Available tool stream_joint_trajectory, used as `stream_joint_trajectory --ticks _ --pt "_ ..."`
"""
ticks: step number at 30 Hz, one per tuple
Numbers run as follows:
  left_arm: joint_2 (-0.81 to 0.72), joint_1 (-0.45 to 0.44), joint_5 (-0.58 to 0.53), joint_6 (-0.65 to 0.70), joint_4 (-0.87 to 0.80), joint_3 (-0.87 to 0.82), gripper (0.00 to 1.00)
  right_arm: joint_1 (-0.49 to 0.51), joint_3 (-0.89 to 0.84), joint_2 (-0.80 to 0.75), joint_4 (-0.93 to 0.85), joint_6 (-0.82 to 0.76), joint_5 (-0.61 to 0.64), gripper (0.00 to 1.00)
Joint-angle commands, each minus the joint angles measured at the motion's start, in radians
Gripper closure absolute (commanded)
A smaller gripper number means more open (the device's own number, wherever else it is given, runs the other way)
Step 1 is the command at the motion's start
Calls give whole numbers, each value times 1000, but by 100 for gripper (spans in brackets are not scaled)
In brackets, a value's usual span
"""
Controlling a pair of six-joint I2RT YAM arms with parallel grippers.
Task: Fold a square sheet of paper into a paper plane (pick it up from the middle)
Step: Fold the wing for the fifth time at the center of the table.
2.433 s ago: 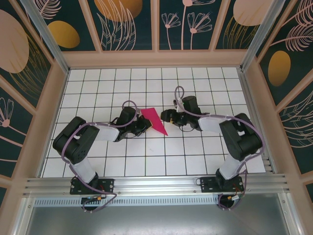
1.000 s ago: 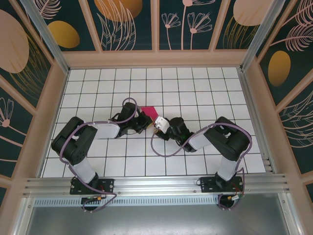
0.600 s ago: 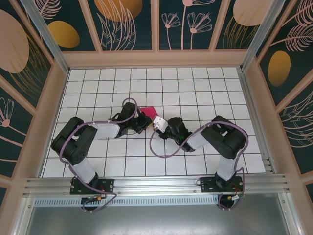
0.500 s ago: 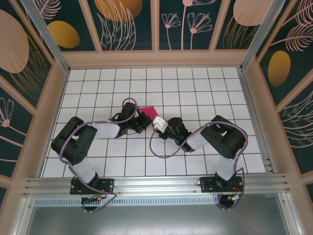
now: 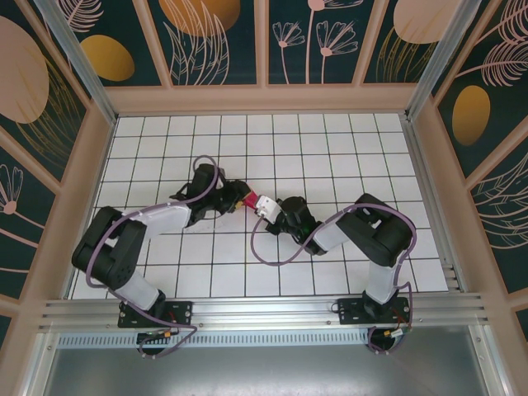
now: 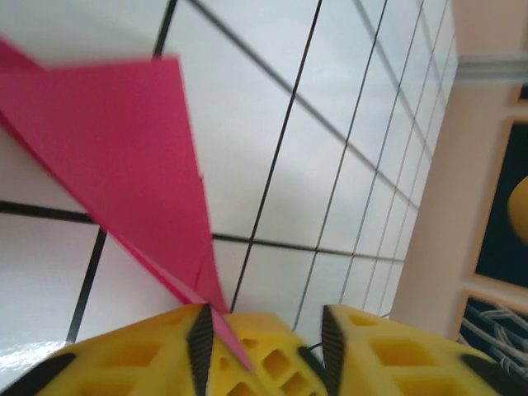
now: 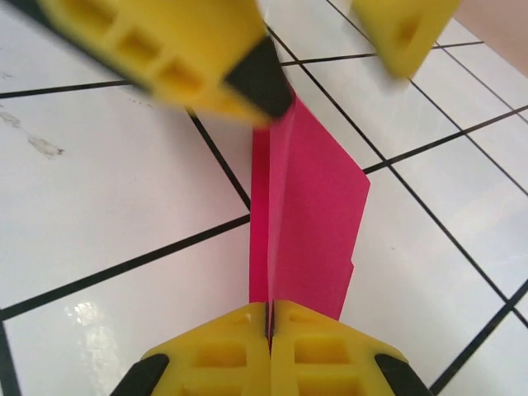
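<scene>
Pinching the pink paper plane (image 7: 309,206), the right jaws are closed tight; the left jaws stand parted.

A white tiled table (image 5: 330,148) with thin black grid lines, glossy in patches. The magenta paper plane (image 7: 309,206) stands on edge over its middle tiles — contact unclear.

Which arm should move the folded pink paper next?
Probably the right. The right gripper is shut on the folded magenta-pink paper plane, while the left gripper stands open at its other end, gripping nothing.
</scene>
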Motion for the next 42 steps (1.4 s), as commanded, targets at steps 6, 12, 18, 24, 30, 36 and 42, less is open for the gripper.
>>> stream_joint_trajectory --ticks 6,12,18,24,30,36,42 --pt "-94 40 -94 72 -87 1 52 -9 49 -19 -96 160 -121 100" --pt "-169 51 -145 79 -38 -73 50 -29 92 -17 -183 311 -200 100" --pt "-227 51 -157 108 18 -136 46 -56 129 -1 -233 493 -279 100" --pt "-224 51 -104 105 133 -218 46 -100 232 36 -383 641 -357 100" --pt "-199 51 -53 107 236 -271 46 -151 244 47 -383 736 -446 100" --pt "-137 47 -1 107 350 -298 48 -178 256 59 -398 819 -495 100" --pt "-61 26 39 111 434 -284 51 -205 253 67 -370 896 -584 100"
